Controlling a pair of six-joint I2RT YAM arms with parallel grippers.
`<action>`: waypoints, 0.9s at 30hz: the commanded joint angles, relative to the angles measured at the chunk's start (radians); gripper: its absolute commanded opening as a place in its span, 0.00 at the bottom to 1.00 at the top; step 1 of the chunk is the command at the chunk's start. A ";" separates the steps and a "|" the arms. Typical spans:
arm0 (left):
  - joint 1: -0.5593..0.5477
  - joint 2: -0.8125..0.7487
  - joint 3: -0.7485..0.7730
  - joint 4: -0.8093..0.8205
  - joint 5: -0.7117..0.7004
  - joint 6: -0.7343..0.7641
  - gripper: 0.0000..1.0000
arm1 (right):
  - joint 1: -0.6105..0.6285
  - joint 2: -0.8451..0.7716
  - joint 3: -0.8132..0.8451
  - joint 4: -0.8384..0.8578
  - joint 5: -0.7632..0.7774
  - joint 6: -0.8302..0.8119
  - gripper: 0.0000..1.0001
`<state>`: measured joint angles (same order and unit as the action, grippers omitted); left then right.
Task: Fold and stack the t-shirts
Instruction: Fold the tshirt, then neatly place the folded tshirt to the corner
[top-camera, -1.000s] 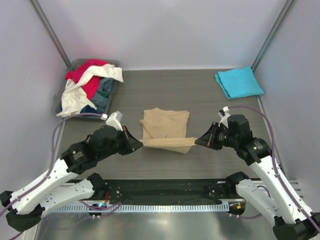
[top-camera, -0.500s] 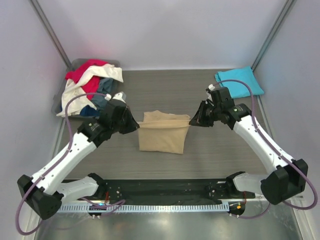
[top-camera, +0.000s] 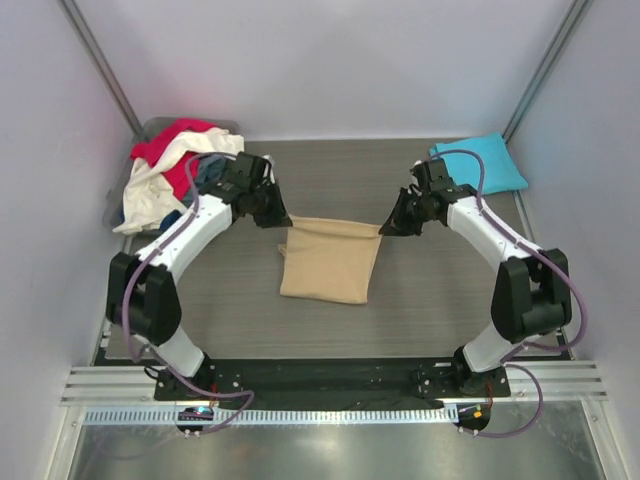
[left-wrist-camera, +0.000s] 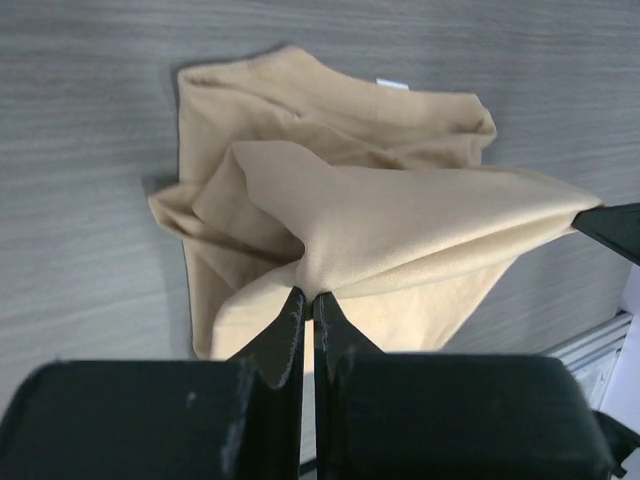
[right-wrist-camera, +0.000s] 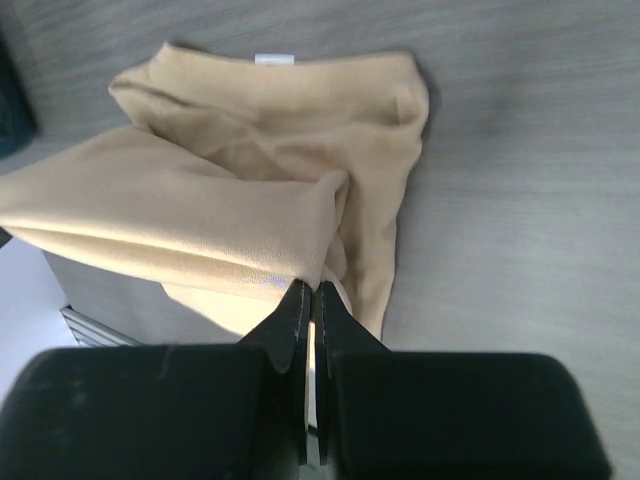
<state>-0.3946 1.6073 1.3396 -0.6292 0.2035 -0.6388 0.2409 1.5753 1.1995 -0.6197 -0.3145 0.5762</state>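
A tan t-shirt (top-camera: 330, 260) lies partly folded at the middle of the table, its far edge lifted and stretched between both grippers. My left gripper (top-camera: 283, 222) is shut on the shirt's far left corner (left-wrist-camera: 308, 285). My right gripper (top-camera: 385, 228) is shut on the far right corner (right-wrist-camera: 312, 275). In the wrist views the tan t-shirt (left-wrist-camera: 400, 220) (right-wrist-camera: 200, 215) hangs in a taut fold over its lower layers. A folded turquoise t-shirt (top-camera: 478, 164) rests at the back right. Red (top-camera: 170, 148), white (top-camera: 150, 190) and dark blue-grey (top-camera: 207, 183) t-shirts are heaped at the back left.
A grey bin (top-camera: 152, 128) at the back left corner holds the heap of shirts, which spill over its rim. Slanted frame posts (top-camera: 100, 65) (top-camera: 545, 65) rise at both back corners. A metal rail (top-camera: 330, 385) runs along the near edge.
Both grippers have carried the tan shirt's edge from the near side away toward the back of the table, folding it over itself. Both arms now reach far out.
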 joint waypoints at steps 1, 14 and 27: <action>0.040 0.098 0.096 0.033 0.020 0.047 0.00 | -0.049 0.078 0.049 0.131 -0.072 -0.010 0.01; 0.096 0.351 0.584 -0.145 0.105 0.068 0.97 | -0.066 0.121 0.106 0.123 0.029 -0.059 0.83; 0.096 -0.315 -0.052 -0.161 -0.002 0.116 1.00 | -0.055 0.049 -0.319 0.503 -0.236 -0.021 0.86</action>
<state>-0.2989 1.3987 1.3640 -0.7635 0.2455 -0.5591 0.1764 1.5970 0.9047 -0.2714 -0.4850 0.5388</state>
